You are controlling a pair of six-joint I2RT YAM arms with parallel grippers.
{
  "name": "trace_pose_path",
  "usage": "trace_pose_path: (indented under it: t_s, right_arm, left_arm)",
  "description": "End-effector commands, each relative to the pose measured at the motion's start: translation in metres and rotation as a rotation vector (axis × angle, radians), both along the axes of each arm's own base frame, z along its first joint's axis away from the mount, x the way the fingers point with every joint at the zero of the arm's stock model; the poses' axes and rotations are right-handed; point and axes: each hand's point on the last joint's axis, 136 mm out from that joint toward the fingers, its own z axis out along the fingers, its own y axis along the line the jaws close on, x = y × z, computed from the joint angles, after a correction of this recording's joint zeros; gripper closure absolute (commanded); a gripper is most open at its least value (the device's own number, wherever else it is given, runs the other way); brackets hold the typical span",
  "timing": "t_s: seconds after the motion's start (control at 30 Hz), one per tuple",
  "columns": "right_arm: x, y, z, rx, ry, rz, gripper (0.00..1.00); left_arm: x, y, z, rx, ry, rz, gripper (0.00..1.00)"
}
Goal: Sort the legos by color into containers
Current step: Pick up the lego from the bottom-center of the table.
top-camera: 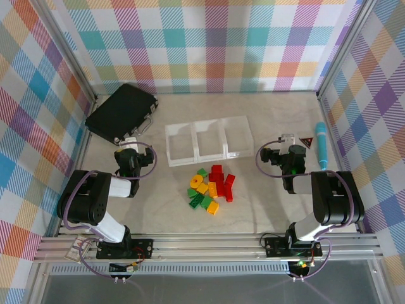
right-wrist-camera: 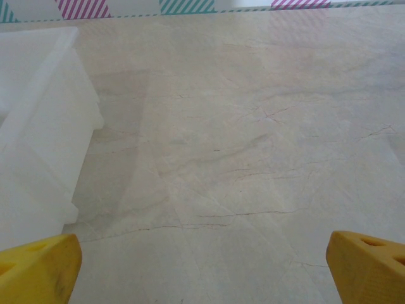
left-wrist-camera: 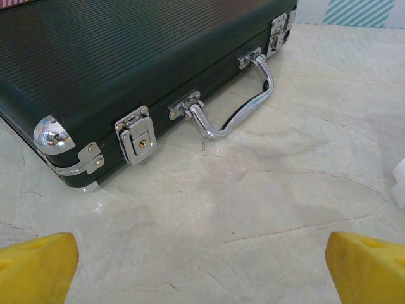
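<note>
Spotter: Pale marbled table (top-camera: 266, 196), plaid walls on three sides. Your landmark is the containers (top-camera: 205, 142), three clear bins joined in one row.

Operator: Any writing I can read?

Spotter: None you could make out. A red triangle sticker (top-camera: 307, 142) lies right of the containers, its print too small to read. The black case (top-camera: 120, 113), left of and behind them, shows chrome latches and a chrome handle (left-wrist-camera: 237, 104), with no legible brand.

Operator: How does the row lie?

Spotter: Its long axis runs left to right, with the right end turned slightly toward the back wall. The legos (top-camera: 212, 188) sit in a loose heap on the table just in front of the middle and right bins. Reds lie nearest the containers, greens and yellows mostly on the near-left side. The bricks point every which way.

Operator: Jaws?

Spotter: Your left gripper (left-wrist-camera: 202, 272), left of the containers, faces the case, spread wide and holding nothing. Your right gripper (right-wrist-camera: 202, 272), right of them, is equally wide over bare table.
</note>
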Motion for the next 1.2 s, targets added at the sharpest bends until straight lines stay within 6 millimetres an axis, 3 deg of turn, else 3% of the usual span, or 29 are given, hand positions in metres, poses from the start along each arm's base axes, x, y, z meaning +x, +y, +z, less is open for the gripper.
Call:
trace_pose_path:
  t_s: [0.0,0.47,0.57,0.67,0.77,0.9,1.0,1.17]
  right_arm:
    - [0.006,-0.001,0.011,0.019,-0.026,0.0,0.01]
    - [0.006,-0.003,0.011,0.018,-0.028,-0.015,0.01]
    - [-0.001,-0.019,0.037,0.015,-0.02,-0.131,0.01]
    - [-0.02,-0.037,0.055,0.035,0.075,-0.256,0.01]
    - [-0.033,-0.026,0.061,0.137,0.141,-0.246,0.01]
    - [-0.05,-0.005,0.057,0.289,0.338,-0.224,0.01]
    - [-0.069,0.022,0.056,0.351,0.457,-0.15,0.01]
    - [-0.126,0.07,0.047,0.341,0.677,-0.032,0.0]
  left_arm:
    - [0.003,0.0,0.003,-0.014,-0.007,-0.002,0.0]
    - [0.003,0.0,0.003,-0.014,-0.008,-0.002,0.0]
    - [0.001,-0.006,0.022,0.022,-0.022,-0.011,0.03]
    - [-0.003,0.009,0.05,0.048,0.042,0.123,0.03]
    - [-0.007,0.006,0.075,-0.064,0.05,0.154,0.03]
    - [-0.018,-0.022,0.09,-0.22,0.12,0.042,0.0]
    - [-0.035,-0.039,0.092,-0.318,0.166,-0.017,0.0]
    - [-0.08,-0.065,0.084,-0.451,0.181,-0.134,0.0]
